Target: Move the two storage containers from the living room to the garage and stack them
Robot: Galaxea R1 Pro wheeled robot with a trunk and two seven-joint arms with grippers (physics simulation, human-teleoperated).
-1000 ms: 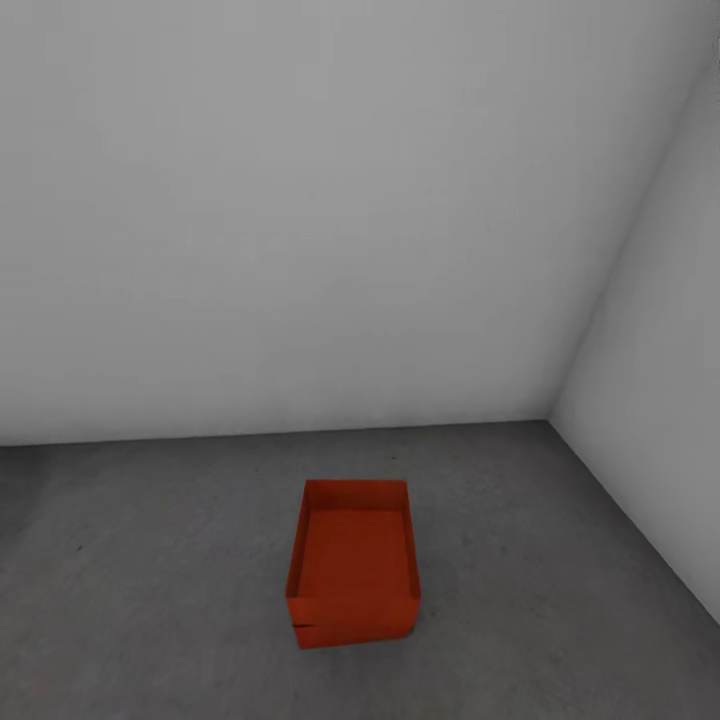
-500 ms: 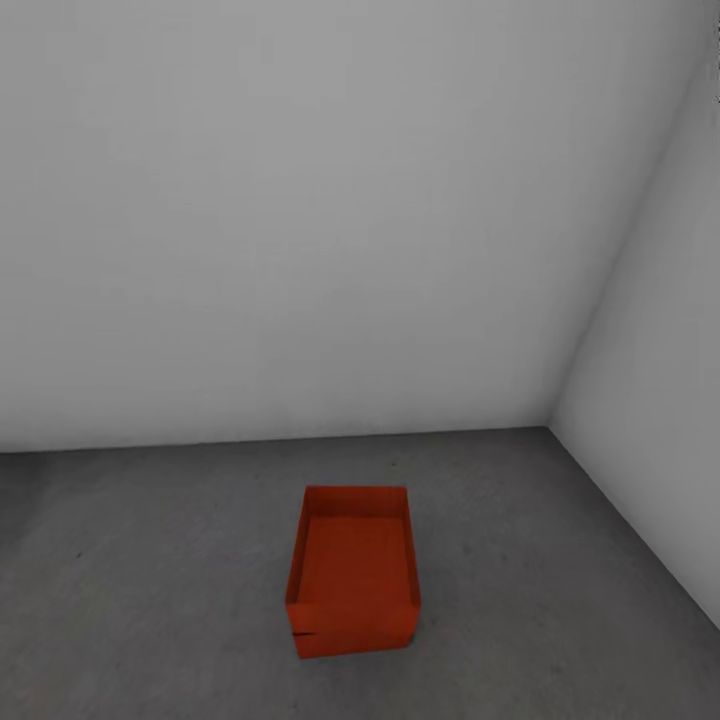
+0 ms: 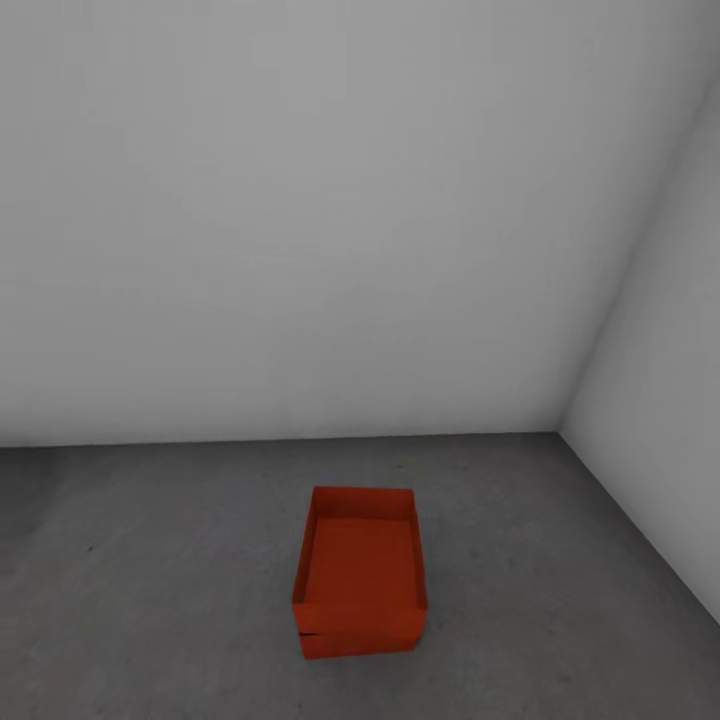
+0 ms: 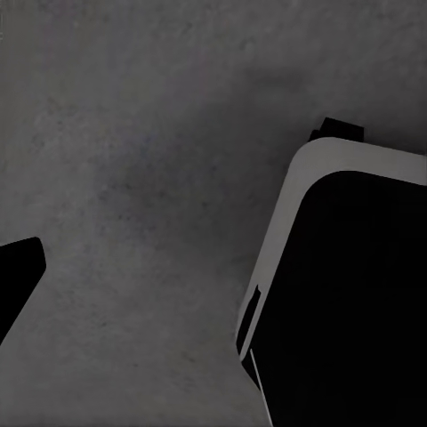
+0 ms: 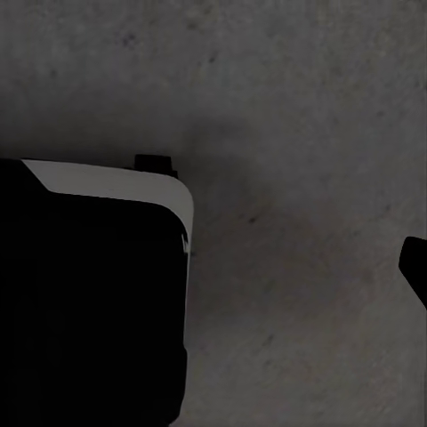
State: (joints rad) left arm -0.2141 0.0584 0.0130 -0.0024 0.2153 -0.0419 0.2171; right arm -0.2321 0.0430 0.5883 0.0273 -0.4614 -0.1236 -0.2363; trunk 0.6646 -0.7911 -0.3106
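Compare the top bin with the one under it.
The top bin shows its open inside and full rim; the bottom bin shows just a narrow strip of front wall below a seam. The top bin rests on the bottom bin, while the bottom bin stands on the grey floor. Both are orange-red, rectangular and lined up the same way.

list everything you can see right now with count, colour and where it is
storage containers: apparently two, orange-red, one nested on the other, on the floor near the corner; a seam low on the front wall marks the lower one
floor: one, dark grey mottled concrete, under the containers and in both wrist views
walls: two, white-grey, meeting in a corner at right
robot base: one, black with a white-grey rim, on the floor in both wrist views
jaws: a dark tip at each wrist view's edge; open or shut cannot be told
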